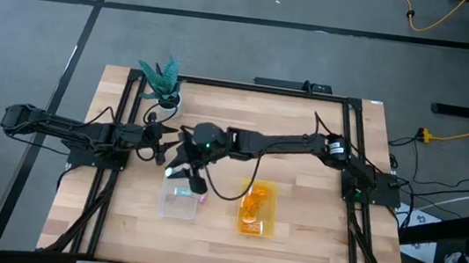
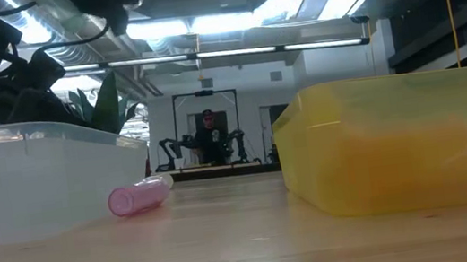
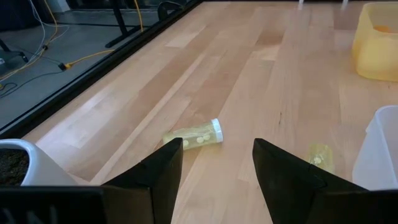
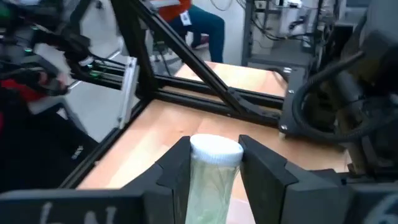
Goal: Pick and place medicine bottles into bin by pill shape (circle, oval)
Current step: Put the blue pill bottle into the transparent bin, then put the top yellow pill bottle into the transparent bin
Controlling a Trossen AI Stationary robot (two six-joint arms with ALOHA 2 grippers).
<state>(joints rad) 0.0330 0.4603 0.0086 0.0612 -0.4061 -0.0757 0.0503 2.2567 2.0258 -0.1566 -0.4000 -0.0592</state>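
We see a pale wooden desk (image 1: 301,170) on a grey carpeted floor (image 1: 226,51) crossed by dark lines, with a yellow cable (image 1: 433,17) beyond its far edge. In the low view, ceiling lights (image 2: 228,19) glow above a person (image 2: 210,138) seated far behind.

hidden and cut off

the pale green bottle (image 4: 212,177) runs off the frame's bottom edge between the right gripper (image 4: 214,163) fingers; its pills are too blurred to tell.
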